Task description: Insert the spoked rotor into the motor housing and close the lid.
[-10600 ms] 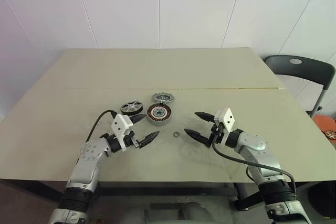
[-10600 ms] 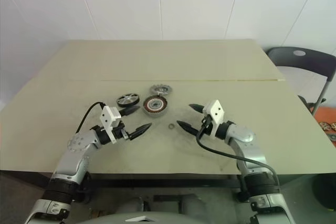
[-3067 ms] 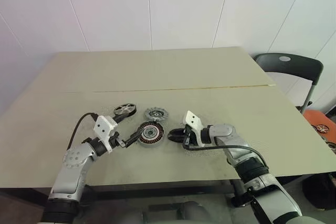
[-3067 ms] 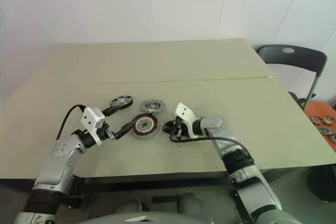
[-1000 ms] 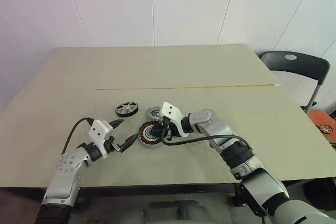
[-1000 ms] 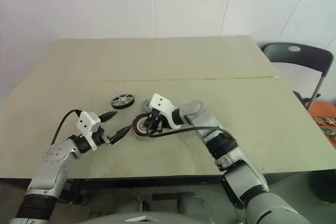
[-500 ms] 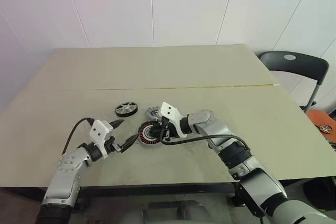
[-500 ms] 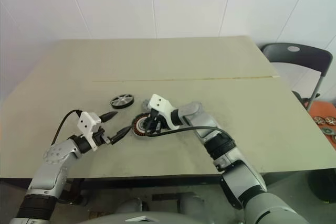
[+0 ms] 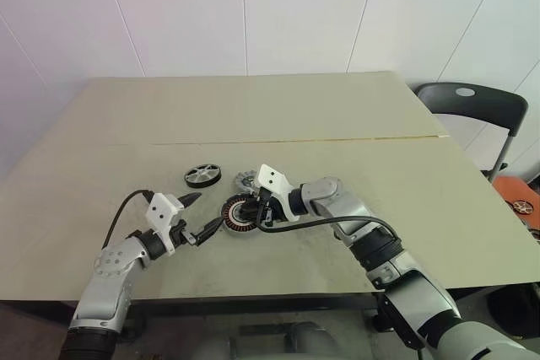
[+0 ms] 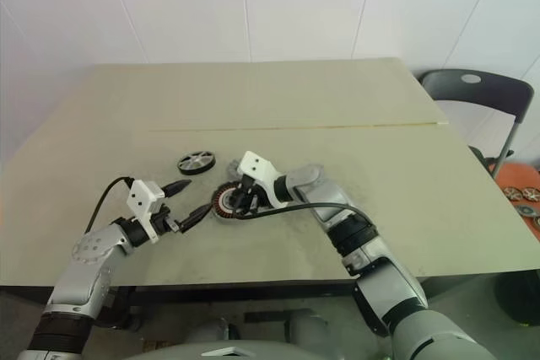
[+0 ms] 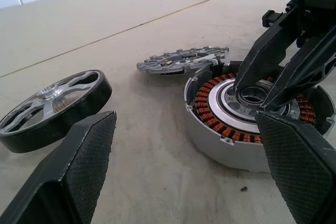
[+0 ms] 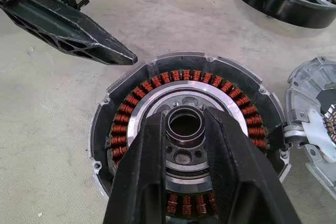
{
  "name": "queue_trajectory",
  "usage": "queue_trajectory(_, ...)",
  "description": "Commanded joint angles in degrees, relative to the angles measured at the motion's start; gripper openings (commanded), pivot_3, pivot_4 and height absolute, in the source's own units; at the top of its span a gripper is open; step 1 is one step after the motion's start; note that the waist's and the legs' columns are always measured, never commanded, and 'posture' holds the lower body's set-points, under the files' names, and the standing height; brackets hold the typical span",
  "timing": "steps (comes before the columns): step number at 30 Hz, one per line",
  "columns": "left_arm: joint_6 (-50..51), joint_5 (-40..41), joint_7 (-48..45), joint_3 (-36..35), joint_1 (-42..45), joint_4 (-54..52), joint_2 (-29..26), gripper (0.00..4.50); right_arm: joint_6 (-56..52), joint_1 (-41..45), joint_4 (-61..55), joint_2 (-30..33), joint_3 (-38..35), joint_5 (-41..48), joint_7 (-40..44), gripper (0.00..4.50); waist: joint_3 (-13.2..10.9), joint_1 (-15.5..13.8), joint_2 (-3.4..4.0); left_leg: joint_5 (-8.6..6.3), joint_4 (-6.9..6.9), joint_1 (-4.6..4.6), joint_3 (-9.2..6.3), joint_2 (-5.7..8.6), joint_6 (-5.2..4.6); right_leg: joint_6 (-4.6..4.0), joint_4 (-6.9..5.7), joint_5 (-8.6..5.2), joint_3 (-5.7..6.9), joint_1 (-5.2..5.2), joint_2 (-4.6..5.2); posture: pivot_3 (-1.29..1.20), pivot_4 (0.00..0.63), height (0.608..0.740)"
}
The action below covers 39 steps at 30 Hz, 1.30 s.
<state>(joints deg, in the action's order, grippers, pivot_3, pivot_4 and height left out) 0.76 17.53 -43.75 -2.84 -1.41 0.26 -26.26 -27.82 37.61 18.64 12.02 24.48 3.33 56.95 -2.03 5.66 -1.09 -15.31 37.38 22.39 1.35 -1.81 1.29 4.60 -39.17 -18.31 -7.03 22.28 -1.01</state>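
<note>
Right wrist view looks down on the counter (image 9: 354, 115) with the motor housing (image 12: 189, 145) flat near its front edge, copper windings ringing a silvery centre. Lid (image 11: 184, 59) lies just beyond the housing, apparently touching its rim; spoked rotor (image 9: 203, 175) sits apart on the robot's left, untouched. Right tool (image 12: 186, 129) hangs over the housing centre, fingers narrowed on a small metal ring (image 12: 185, 124) right above the central bore. Left tool (image 9: 200, 213) waits spread wide just beside the housing, empty, one tip close to the rim. Judged step: seating the ring on the hub before the rotor goes in. To do it well, keep the ring level and concentric with the bore, lower straight, let go only once it sits flush; a tilt would likely jam it or drop it into the windings. Left tool could brace the housing rim so it doesn't slide. Rotor and lid steps not yet done.
</note>
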Motion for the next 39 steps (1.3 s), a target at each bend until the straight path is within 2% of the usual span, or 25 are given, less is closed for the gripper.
queue_trajectory(1,-0.48,-0.02,-0.05,0.13,1.15,-1.57,0.24,4.50,0.97,0.41,0.46,-0.34,-0.02,-0.70,-0.85,1.68,0.00,-0.03,0.00,0.00,0.01,0.00,0.00,0.00,0.00,0.00,-0.01,0.00,0.00,0.00,0.00,0.00,0.000,0.740)
queue_trajectory(4,-0.42,-0.11,-0.04,0.09,1.22,-1.53,0.34,4.50,0.95,0.59,0.91,-0.79,-1.15,-0.01,-1.45,2.62,0.01,-0.06,-0.01,0.00,0.01,0.00,0.00,0.00,0.00,0.00,-0.01,0.00,0.00,-0.01,0.00,0.00,0.000,0.740)
queue_trajectory(12,-0.51,-0.18,0.01,0.19,1.27,-1.36,0.44,4.50,-2.65,1.16,0.63,-3.19,-5.65,4.54,-2.29,2.62,0.01,-0.10,-0.01,0.00,0.01,0.02,0.00,0.00,0.00,0.00,0.00,0.00,-0.01,0.00,0.00,0.00,0.000,0.740)
queue_trajectory(15,-0.53,-0.21,-0.04,0.22,1.45,-1.14,0.48,4.50,-1.13,0.83,1.08,-2.58,-4.22,3.14,-2.16,2.02,0.01,-0.09,-0.01,0.00,0.01,0.02,0.00,0.01,0.00,0.00,0.00,0.00,-0.01,0.00,0.01,0.00,0.000,0.740)
queue_trajectory(21,-0.47,-0.43,0.06,0.21,1.41,-1.25,0.59,4.50,1.96,-0.11,2.42,-1.52,-1.33,0.28,-2.03,0.02,0.01,-0.02,-0.01,0.00,0.01,0.02,0.01,0.01,0.00,0.00,0.00,0.00,-0.01,0.01,0.00,0.00,0.000,0.740)
queue_trajectory(31,-0.25,-0.37,0.27,-0.29,1.27,-1.44,0.44,4.50,5.21,-0.59,4.01,0.24,1.91,-4.25,-1.77,0.01,0.10,-0.02,-0.04,0.00,0.07,-0.17,0.00,-0.01,0.00,0.00,-0.08,0.00,-0.02,-0.17,-0.06,0.00,0.000,0.740)
queue_trajectory(35,1.81,3.53,2.30,-3.03,1.43,-1.96,2.65,4.50,4.73,0.10,2.08,-2.74,-5.59,3.59,-1.09,0.01,0.09,-0.06,-0.04,0.00,0.10,-0.21,0.00,-0.01,0.00,-0.01,-0.08,0.00,-0.01,-0.23,-0.06,0.00,0.000,0.740)
queue_trajectory(39,9.16,8.23,4.96,-5.49,-0.17,-3.23,4.17,4.50,4.32,1.19,-1.01,-1.81,-10.91,9.52,2.06,0.01,0.09,-0.07,-0.04,0.00,0.10,-0.01,-0.01,-0.02,0.00,0.00,-0.08,0.00,-0.01,-0.05,-0.04,0.00,0.000,0.740)
